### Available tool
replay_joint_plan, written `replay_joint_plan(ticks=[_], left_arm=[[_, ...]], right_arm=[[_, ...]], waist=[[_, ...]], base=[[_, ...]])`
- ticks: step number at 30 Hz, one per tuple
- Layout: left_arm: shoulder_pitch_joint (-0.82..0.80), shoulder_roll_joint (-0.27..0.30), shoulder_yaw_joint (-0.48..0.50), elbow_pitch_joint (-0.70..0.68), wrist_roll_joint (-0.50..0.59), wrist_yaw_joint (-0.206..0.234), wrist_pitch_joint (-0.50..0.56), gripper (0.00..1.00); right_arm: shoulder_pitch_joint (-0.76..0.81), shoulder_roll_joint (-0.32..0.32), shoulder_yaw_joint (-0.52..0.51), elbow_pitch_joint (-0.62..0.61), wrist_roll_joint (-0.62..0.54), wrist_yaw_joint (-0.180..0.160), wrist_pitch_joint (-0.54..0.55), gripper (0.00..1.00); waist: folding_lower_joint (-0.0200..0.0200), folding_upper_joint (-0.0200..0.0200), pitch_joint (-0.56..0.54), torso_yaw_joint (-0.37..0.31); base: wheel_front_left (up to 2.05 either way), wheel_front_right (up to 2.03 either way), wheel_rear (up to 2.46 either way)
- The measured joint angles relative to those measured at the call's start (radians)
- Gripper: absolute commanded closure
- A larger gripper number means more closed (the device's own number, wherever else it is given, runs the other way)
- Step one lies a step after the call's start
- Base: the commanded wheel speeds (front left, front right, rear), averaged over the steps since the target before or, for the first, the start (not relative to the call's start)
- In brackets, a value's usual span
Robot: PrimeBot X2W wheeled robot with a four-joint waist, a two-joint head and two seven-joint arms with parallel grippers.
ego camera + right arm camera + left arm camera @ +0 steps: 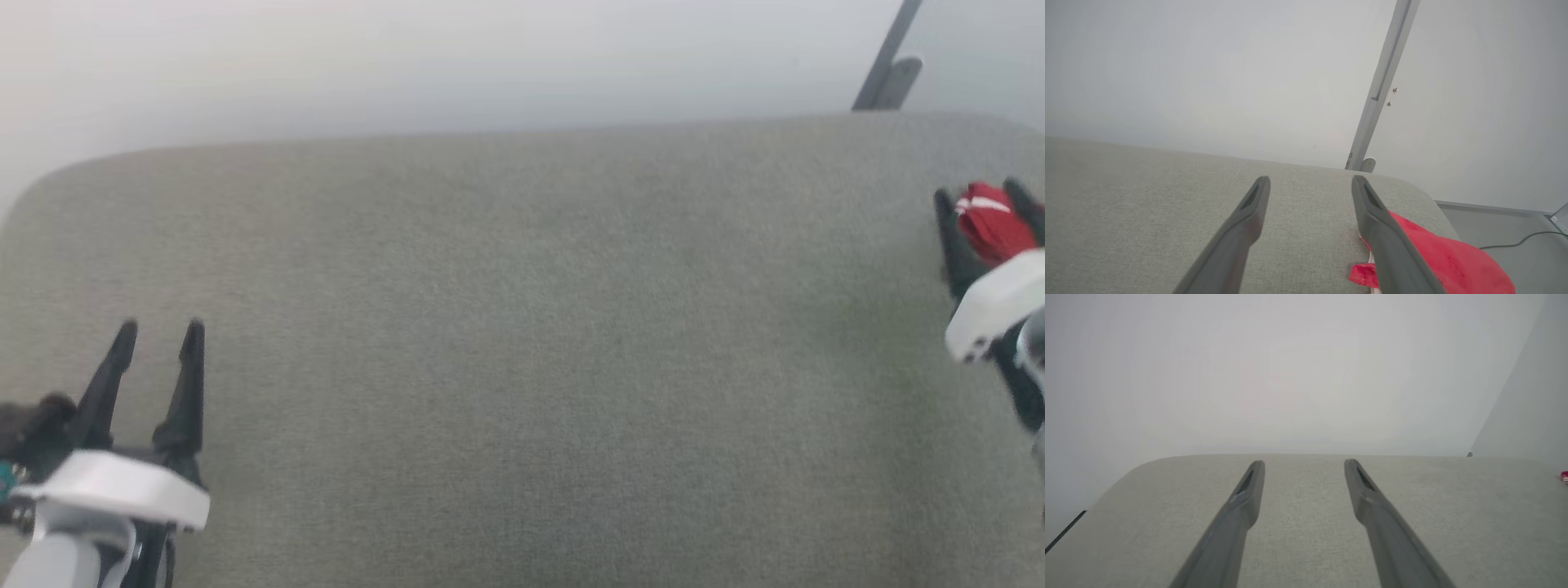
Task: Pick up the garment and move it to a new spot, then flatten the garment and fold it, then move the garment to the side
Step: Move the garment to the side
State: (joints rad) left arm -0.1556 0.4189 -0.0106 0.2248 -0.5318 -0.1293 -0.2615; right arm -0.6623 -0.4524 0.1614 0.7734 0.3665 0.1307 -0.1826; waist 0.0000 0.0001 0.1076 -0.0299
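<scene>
Near the table's [522, 327] right edge, I see my right hand [980, 190] spread beside the garment [992, 224]; left hand [159, 328] spread, empty.

No text, label, brand, number or sign could be read in any view. The red shirt [996, 229] showed only white stripes, and it was too blurred for any lettering to be made out.

Jaws wide apart on left gripper [161, 331], low left, and right gripper [980, 194], far right.
</scene>
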Motion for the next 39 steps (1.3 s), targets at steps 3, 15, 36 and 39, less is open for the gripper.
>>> replay_joint_plan(ticks=[3, 15, 36, 39], left_arm=[[0.057, -0.019, 0.043, -0.003, 0.029, 0.0, 0.0, 0.0], [0.218, -0.069, 0.153, -0.053, 0.067, 0.0, 0.0, 0.0], [0.258, -0.092, 0.169, -0.078, 0.081, 0.0, 0.0, 0.0], [0.258, -0.093, 0.168, -0.082, 0.082, 0.0, 0.0, 0.0]], right_arm=[[0.074, 0.013, -0.003, -0.037, 0.01, 0.0, -0.023, 0.0], [0.316, 0.08, -0.069, -0.163, 0.008, 0.0, -0.058, 0.0], [0.527, 0.182, -0.192, -0.389, -0.033, 0.0, -0.035, 0.0], [0.541, 0.19, -0.197, -0.412, -0.034, 0.0, -0.024, 0.0]], waist=[[0.0, 0.0, -0.035, 0.016], [0.0, 0.0, -0.123, 0.044], [0.0, 0.0, -0.131, 0.021], [0.0, 0.0, -0.131, 0.02]], base=[[0.0, 0.0, 0.0], [0.0, 0.0, 0.0], [0.0, 0.0, 0.0], [0.0, 0.0, 0.0]])
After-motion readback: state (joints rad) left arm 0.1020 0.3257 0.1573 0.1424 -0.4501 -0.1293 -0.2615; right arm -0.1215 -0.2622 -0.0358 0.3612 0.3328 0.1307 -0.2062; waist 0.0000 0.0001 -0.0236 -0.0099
